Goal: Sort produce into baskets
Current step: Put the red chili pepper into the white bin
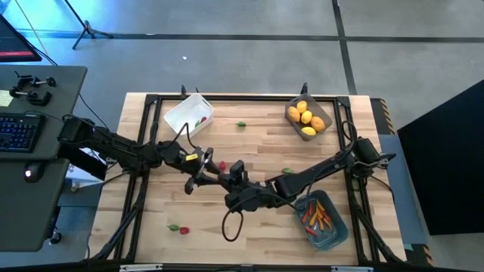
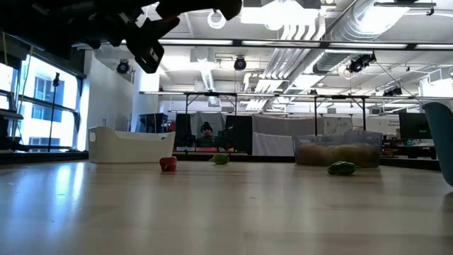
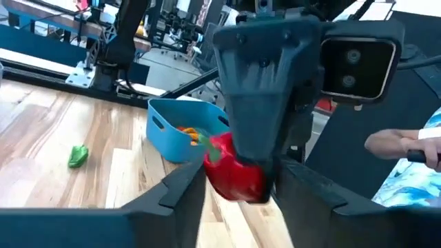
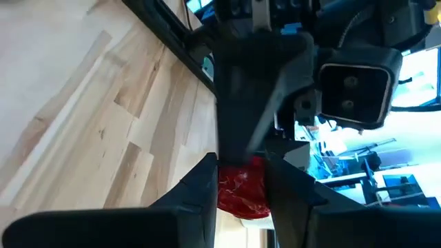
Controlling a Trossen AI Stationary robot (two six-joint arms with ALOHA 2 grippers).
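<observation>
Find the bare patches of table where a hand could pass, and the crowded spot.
Bare wood lies between the white basket and the grey basket, apart from one green piece. Crowded: the middle, where the left gripper and right gripper meet at a red pepper.

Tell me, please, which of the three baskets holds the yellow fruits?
The translucent grey basket at the table's far right corner holds them; the white basket holds small red and green pieces, and the blue basket holds thin orange pieces.
</observation>
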